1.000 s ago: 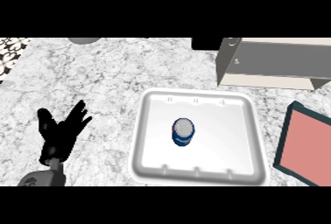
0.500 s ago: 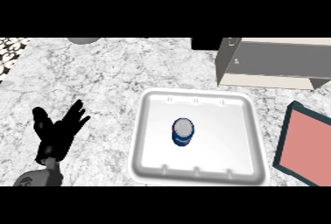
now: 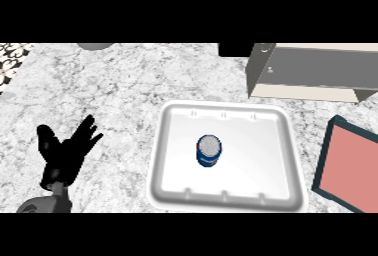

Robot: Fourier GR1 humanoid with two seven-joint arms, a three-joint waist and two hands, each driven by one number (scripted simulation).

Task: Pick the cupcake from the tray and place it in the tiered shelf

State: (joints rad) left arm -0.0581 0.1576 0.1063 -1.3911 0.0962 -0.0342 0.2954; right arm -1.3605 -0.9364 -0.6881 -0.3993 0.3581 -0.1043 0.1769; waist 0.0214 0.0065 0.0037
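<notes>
- Worktop: grey-white marbled surface that fills the head view.
- Tray: white and roughly square, with rounded corners and a raised rim. It lies flat on the worktop, from the centre of the view toward the lower right. Small ridges mark its inner wall on the far side and the near side.
- Cupcake: blue wrapper with a pale grey top. It stands upright on the tray floor, slightly left of the tray's centre and clear of every wall. Nothing touches it.
- Shelf: beige box-like unit with a grey interior, at the upper right. It stands beyond the tray's far right corner and apart from it. Its tiers cannot be told apart from this angle.
- Left hand: black, at the lower left, well apart from the tray's left rim. The fingers are straight and spread, pointing toward the upper right. The hand is open and holds nothing. Whether it touches the worktop cannot be told.
- Forearm: grey, at the lower left edge, below the left hand.
- Board: pink-red face with a dark teal border. It is set at an angle just beside the tray's right rim and is cut by the right edge.
- Dark block: at the top edge, just left of the shelf. What it is cannot be told.
- Grey round object: at the top edge on the left, mostly cut off.
- Patterned strip: black and white, in the upper left corner along the worktop's edge.
</notes>
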